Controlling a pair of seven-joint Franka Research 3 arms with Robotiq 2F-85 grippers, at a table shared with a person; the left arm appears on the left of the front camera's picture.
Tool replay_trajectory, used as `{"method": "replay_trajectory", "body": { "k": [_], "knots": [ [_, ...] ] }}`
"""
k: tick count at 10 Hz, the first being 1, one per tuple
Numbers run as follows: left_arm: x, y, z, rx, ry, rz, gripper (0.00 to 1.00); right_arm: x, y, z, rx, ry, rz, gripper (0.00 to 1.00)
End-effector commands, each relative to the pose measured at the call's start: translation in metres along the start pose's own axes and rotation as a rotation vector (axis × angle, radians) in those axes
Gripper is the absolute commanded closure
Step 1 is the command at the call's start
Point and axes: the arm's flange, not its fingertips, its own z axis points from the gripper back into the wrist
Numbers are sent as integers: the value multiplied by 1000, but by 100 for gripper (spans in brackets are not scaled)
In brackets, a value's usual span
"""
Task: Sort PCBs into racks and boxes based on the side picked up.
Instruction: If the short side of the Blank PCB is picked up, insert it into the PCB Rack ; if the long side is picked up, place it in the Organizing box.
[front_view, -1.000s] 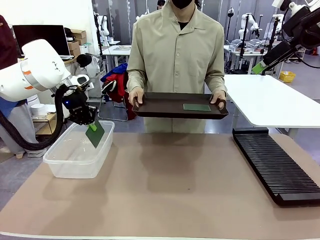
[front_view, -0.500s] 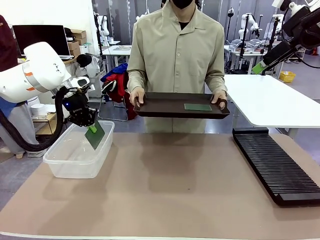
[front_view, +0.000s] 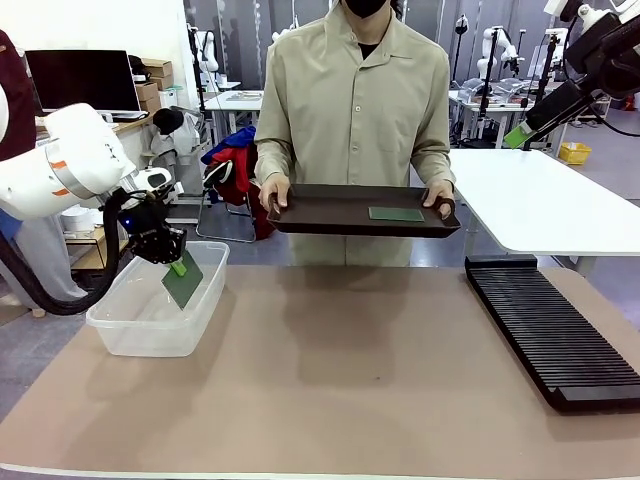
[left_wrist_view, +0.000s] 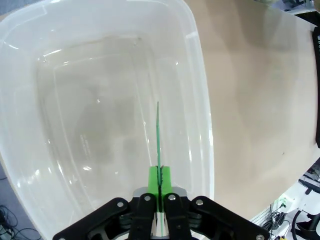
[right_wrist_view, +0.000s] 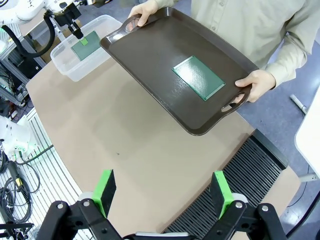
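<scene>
Front view: at the left of the frame my left end effector (front_view: 177, 266) is clamped on the top edge of 1 green PCB (front_view: 184, 286). The board hangs tilted over the open top of the clear tub (front_view: 140, 340), and I cannot tell whether it touches the bottom. The tub stands on the brown surface (front_view: 350, 380), and the black rack (front_view: 555, 335) lies at the right of the frame. At top centre a person's 2 hands (front_view: 272, 190) hold a dark brown tray (front_view: 330, 222) by its handles. A second PCB (front_view: 396, 214) lies flat on it, toward its right end

Left wrist view: my green pads are pressed together on the held board at bottom centre. It shows edge-on as a thin green line rising over the tub's floor

Right wrist view: my right end effector (right_wrist_view: 165, 192) is at the bottom of the frame, its fingers wide apart with nothing between them, above the surface and the rack. The tray sits upper centre with the second PCB's gridded face up, and the tub is at upper left
</scene>
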Motion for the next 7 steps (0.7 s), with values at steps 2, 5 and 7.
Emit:
{"method": "replay_trajectory", "body": {
  "k": [2, 5, 7],
  "knots": [
    [11, 16, -22, -49, -35, 4, 98, -1, 0, -2, 3, 3, -1, 0],
    [17, 31, -37, -47, -10, 14, 98, -1, 0, -2, 3, 3, -1, 0],
    [18, 41, -44, -51, 0, 26, 98, -1, 0, -2, 3, 3, -1, 0]
  ]
}}
